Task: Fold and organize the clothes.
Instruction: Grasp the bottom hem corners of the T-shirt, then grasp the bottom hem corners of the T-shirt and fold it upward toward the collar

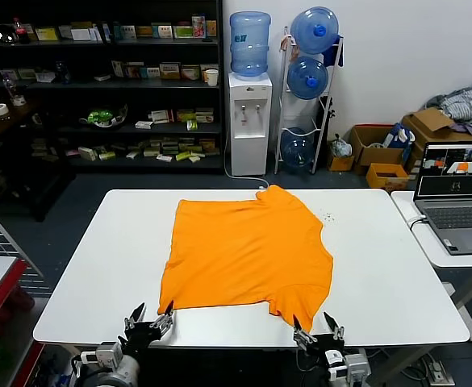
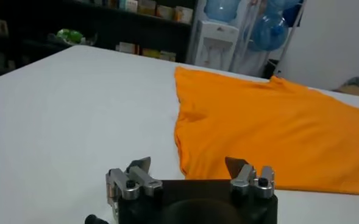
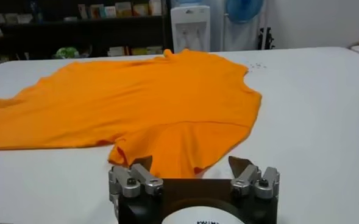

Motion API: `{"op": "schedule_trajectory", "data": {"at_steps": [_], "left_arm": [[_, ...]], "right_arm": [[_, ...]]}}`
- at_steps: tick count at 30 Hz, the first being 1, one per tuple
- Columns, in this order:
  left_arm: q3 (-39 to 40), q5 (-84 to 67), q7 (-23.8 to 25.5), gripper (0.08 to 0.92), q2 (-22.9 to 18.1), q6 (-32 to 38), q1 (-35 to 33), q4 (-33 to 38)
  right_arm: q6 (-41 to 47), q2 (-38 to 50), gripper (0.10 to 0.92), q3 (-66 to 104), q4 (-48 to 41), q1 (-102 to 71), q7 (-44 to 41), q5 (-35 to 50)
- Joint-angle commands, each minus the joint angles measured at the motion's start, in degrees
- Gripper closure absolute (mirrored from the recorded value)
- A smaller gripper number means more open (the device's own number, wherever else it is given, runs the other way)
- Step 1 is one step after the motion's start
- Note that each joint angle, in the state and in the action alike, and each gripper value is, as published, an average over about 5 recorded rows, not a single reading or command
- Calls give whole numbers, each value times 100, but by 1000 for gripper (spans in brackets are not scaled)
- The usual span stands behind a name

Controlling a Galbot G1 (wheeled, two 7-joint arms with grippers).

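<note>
Orange T-shirt [image 1: 248, 254] spread flat on the white worktop [image 1: 381, 266], lying at an angle, one sleeve [image 1: 300, 302] toward the near edge. Left gripper [image 1: 149, 322] at the near edge just beside the shirt's near left corner, fingers [image 2: 139, 167] spread, holding nothing. Right gripper [image 1: 318, 329] at the near edge just before the sleeve, fingers [image 3: 243, 167] spread, likewise holding nothing. Laptop [image 1: 457, 201] on an adjoining table to the right.

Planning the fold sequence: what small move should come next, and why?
Probably both arms ease forward to the near edge of the orange T-shirt. It lies flat and unfolded on the white table, while the left gripper and right gripper wait open and empty at its near edge.
</note>
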State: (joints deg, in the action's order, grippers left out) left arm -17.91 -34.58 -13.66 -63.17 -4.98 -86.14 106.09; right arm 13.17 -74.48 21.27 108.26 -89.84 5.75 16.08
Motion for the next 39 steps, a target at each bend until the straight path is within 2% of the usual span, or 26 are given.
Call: {"op": "schedule_trajectory", "data": {"at_steps": [1, 23, 26, 31, 39], "left_arm": [[60, 2, 26, 220, -6, -28, 391, -349], [153, 167, 28, 847, -86, -49, 159, -242], [141, 108, 4, 901, -39, -52, 78, -89], [117, -154, -93, 908, 150, -101, -184, 328], [92, -631, -270, 908, 817, -202, -948, 1118]], "right_arm": [[134, -10, 267, -100, -230, 314, 61, 19], [126, 47, 881, -64, 19, -16, 57, -64], [101, 120, 901, -47, 189, -141, 78, -20], [60, 414, 901, 47, 740, -626, 156, 128], [-47, 1173, 901, 257, 1751, -2101, 433, 534]]}}
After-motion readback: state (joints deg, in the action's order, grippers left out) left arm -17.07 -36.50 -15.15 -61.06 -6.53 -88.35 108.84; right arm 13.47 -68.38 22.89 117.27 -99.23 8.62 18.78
